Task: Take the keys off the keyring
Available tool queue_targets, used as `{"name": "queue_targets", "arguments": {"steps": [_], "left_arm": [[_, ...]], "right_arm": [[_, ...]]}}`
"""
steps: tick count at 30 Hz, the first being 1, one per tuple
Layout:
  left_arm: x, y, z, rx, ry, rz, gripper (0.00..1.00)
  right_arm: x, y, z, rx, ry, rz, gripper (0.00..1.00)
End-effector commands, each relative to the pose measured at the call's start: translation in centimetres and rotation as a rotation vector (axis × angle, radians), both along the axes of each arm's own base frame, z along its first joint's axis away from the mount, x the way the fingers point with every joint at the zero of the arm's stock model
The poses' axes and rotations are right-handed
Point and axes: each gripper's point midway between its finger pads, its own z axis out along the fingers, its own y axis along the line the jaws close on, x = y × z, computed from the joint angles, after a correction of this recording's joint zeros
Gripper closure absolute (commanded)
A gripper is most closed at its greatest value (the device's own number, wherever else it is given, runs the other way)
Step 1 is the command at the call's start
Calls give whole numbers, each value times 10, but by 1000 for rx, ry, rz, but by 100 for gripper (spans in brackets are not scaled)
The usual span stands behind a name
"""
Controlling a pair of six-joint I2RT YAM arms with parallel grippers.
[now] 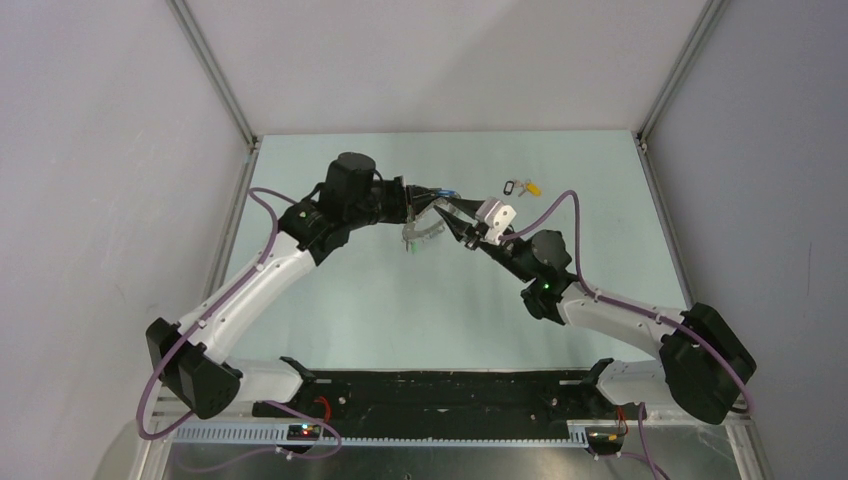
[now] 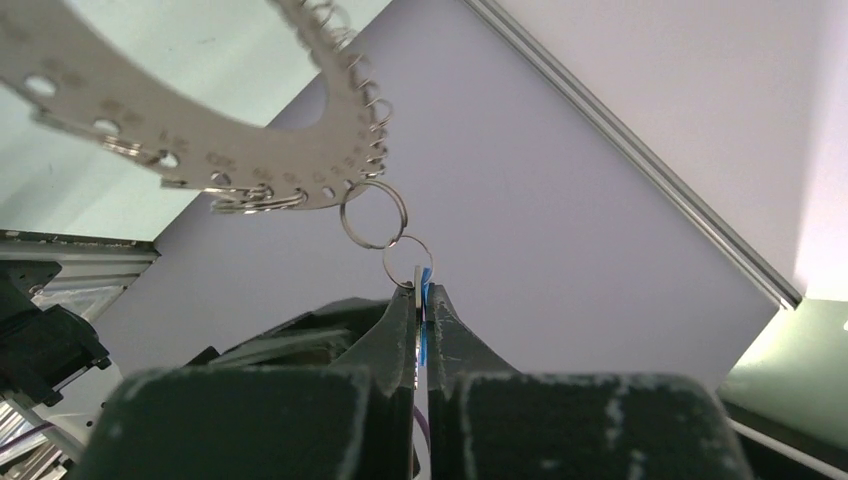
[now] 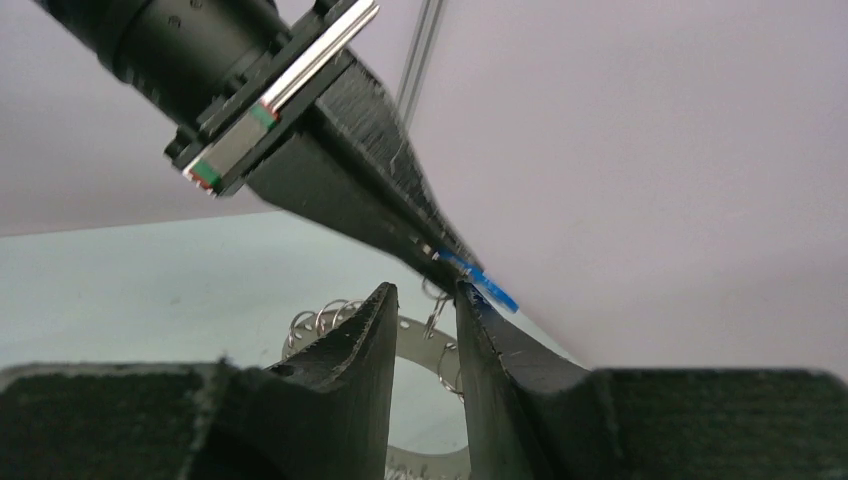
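My left gripper [image 2: 421, 292] is shut on a blue-headed key [image 2: 425, 284], held in the air. Two small wire rings [image 2: 372, 213] link that key to the keyring [image 2: 200, 160], a flat silvery loop with holes and several small rings along its rim. The keyring hangs below the grippers in the top view [image 1: 422, 232], with a green speck [image 1: 410, 250] at its lower end. My right gripper [image 3: 425, 292] is open, its jaws on either side of a small ring [image 3: 433, 307] just under the blue key [image 3: 490, 285]. The keyring shows behind them [image 3: 415, 330]. Both grippers meet mid-table [image 1: 448, 205].
Two loose keys, one dark-headed [image 1: 511, 186] and one yellow-headed [image 1: 532, 187], lie on the pale green table [image 1: 350, 300] at the back right of the grippers. Grey walls with metal frame posts [image 1: 215, 70] close in the table on three sides.
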Motion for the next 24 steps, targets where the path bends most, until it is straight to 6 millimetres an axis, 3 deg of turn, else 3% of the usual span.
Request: {"name": "queue_targets", "arguments": {"steps": [1,7,17,24], "left_arm": [[2,4,26,-111,-3,51,100],[2,3,28,-115,-2,47,100],[5,6,33,-119,-15,69,100],[6,10,36,-122,-29,89,100]], "right_arm": [[8,-4,44,108,-82,-26,68],[14,6,42,105,-60,-6,71],[22,7,18,33,14,-32,66],[22,-8,8,24,44,-76,60]]}}
